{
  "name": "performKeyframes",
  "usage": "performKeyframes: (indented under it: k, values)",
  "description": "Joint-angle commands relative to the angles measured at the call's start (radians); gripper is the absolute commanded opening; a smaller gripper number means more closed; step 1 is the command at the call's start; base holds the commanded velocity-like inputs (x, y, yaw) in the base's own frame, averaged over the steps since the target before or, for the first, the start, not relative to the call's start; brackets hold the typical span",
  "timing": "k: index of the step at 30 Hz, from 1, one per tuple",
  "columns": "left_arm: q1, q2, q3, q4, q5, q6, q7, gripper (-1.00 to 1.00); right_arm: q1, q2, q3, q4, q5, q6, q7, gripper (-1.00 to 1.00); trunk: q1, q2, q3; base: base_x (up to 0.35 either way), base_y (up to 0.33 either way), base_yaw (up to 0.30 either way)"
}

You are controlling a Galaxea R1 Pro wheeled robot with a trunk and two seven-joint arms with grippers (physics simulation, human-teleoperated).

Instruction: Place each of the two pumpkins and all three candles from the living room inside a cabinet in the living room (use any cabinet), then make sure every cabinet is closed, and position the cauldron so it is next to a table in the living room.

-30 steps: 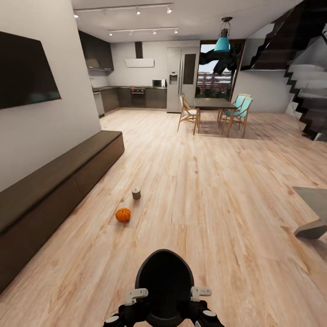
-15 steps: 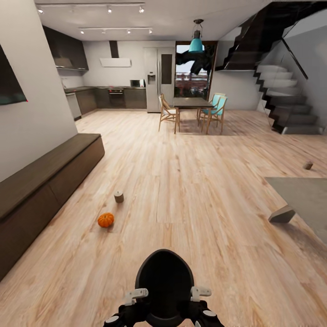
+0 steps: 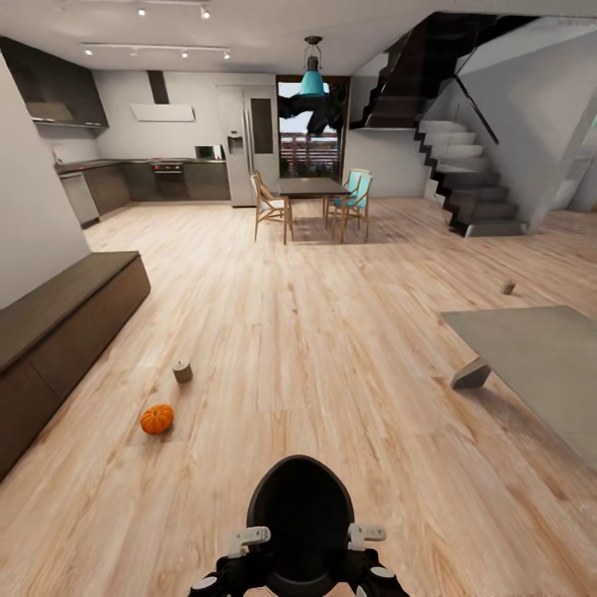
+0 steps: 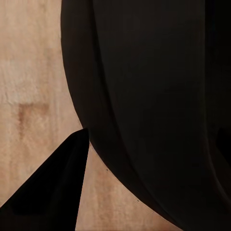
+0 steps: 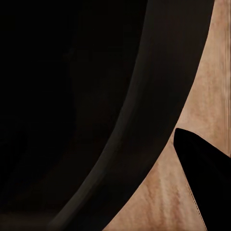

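Note:
One orange pumpkin (image 3: 157, 419) lies on the wood floor ahead to my left. A stubby pale candle (image 3: 182, 371) stands just beyond it. A second candle (image 3: 507, 287) stands on the floor far to the right, past the grey table (image 3: 539, 348). The long dark-brown cabinet (image 3: 62, 319) runs along the left wall with its fronts shut. Both arms reach in low at the front, holding the black cauldron between them. The left wrist view has one dark finger (image 4: 53, 192) over the floor at the cauldron's edge, and the right wrist view has one dark finger (image 5: 202, 163) likewise. The cauldron is in view, low in the middle.
A dining table with chairs (image 3: 311, 203) stands far ahead, with the kitchen (image 3: 149, 178) behind it at the left. Stairs (image 3: 464, 182) climb at the back right. Open wood floor stretches between the cabinet and the grey table.
The camera has turned to the right, so the whole picture slid left. The grey table shows more fully and the far candle stays in sight. Nothing on the floor has moved.

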Motion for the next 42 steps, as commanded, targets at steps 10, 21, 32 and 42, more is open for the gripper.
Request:
performKeyframes:
  k: [10,21,32,42]
  values:
    - [0.001,0.002,-0.015,-0.006,0.016,0.005,-0.032,-1.00,-0.002,0.000,-0.005,-0.001,-0.033,0.004,0.026,-1.00,0.000,0.000,-0.001,0.240,0.000,-0.154]
    - [0.001,0.002,-0.016,-0.006,0.016,0.005,-0.032,-1.00,-0.002,0.000,-0.005,-0.001,-0.033,0.004,0.026,-1.00,0.000,0.000,-0.001,0.312,0.000,-0.003]
    - [0.001,0.002,-0.017,-0.006,0.016,0.005,-0.032,-1.00,-0.002,0.000,-0.005,0.000,-0.033,0.004,0.026,-1.00,0.000,0.000,0.002,0.258,0.000,-0.169]
    - [0.001,0.002,-0.017,-0.006,0.016,0.005,-0.032,-1.00,-0.002,0.000,-0.005,0.000,-0.033,0.004,0.026,-1.00,0.000,0.000,0.006,0.011,0.000,-0.273]
